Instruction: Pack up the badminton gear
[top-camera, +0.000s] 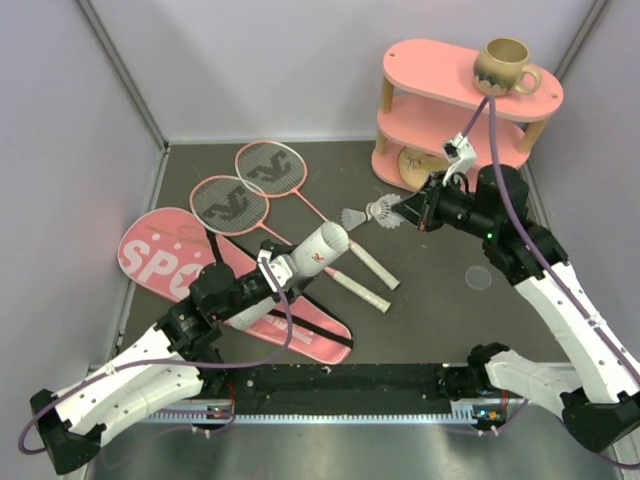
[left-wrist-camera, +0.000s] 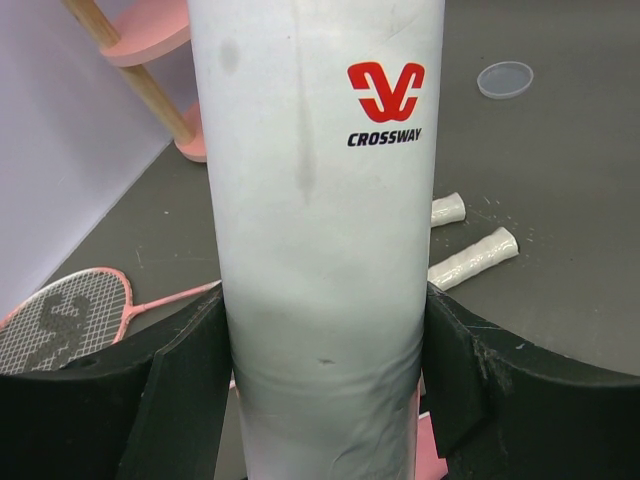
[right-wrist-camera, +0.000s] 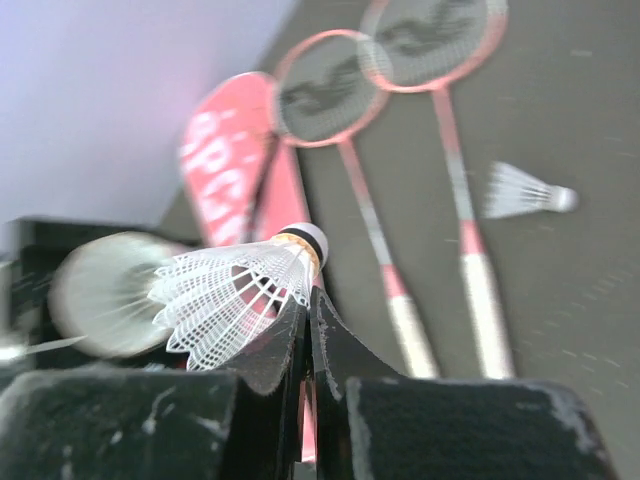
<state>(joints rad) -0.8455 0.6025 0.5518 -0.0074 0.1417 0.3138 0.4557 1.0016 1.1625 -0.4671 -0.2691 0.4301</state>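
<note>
The long white cardboard tube with a red logo is lifted off the dark grey table near its middle, tilted, its open end toward 1 o'clock. The left gripper is clamped around its lower half, black pads pressed against both sides.

Just past the tube's mouth, at 2 o'clock, a small white feather shuttlecock is pinched by its skirt in the right gripper, whose jaws are closed tight on it. A second white shuttlecock lies on the table between that one and the tube.

Two thin pink-framed rackets lie at 11 o'clock from the tube, heads overlapping, their white handles running to 4 o'clock beneath the tube's mouth. The pink racket-shaped bag with a black strap lies flat from 9 to 6 o'clock, partly under the left arm.

At 3 o'clock a small clear round lid rests on the table. In the far corner at 1 o'clock stands a pink three-tier shelf with a beige mug on its top tier.
</note>
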